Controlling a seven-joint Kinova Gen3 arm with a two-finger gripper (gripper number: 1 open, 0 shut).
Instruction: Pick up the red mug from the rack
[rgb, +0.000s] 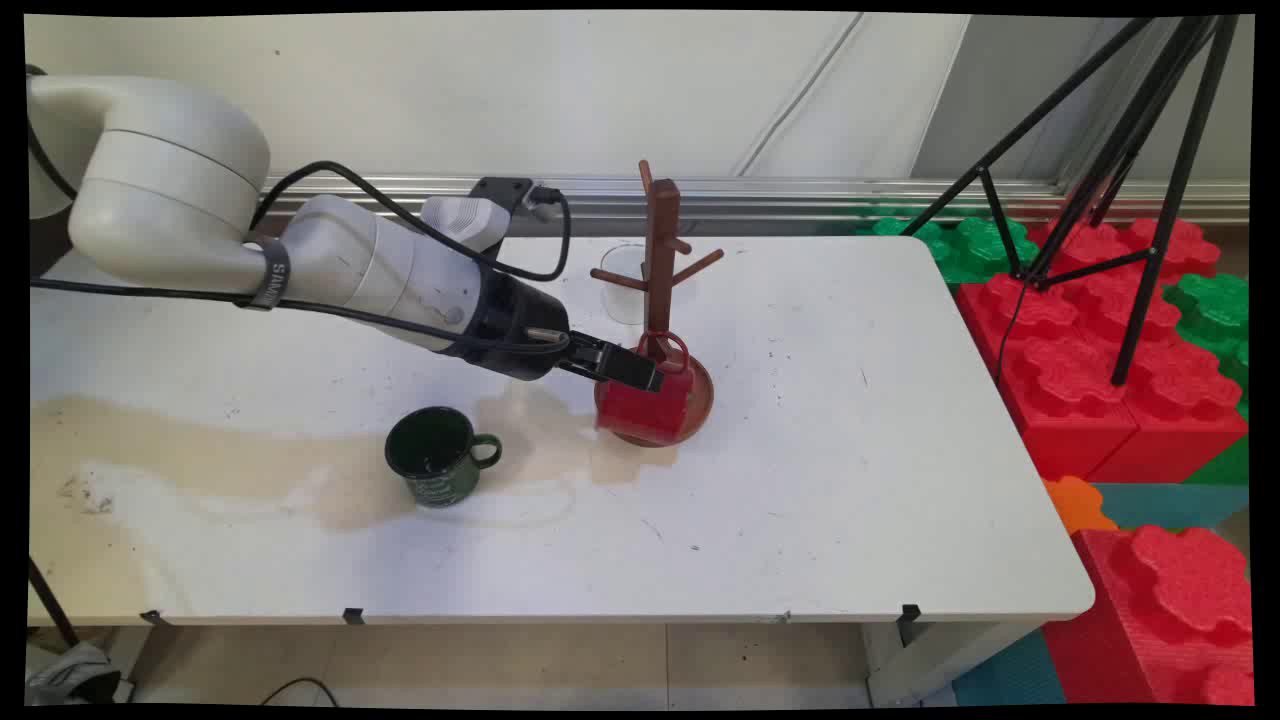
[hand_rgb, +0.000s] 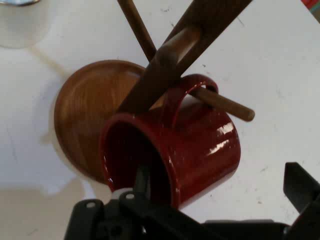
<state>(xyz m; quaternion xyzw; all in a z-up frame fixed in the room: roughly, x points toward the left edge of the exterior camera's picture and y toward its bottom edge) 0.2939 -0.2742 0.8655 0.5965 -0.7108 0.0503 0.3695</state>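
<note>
Item: red mug (rgb: 648, 408), on its side with its handle hooked over a low peg of the wooden mug tree (rgb: 660, 262), body just over the tree's round base. My gripper (rgb: 640, 372) is open at its rim, one finger inside the empty mouth. Green mug (rgb: 436, 468) upright nearby, apparently empty; clear glass (rgb: 624, 285) behind the tree.

White table (rgb: 800, 480): wooden mug tree (rgb: 661, 290), green mug (rgb: 436, 456), clear cup (rgb: 622, 284), tan stain (rgb: 220, 460).
</note>
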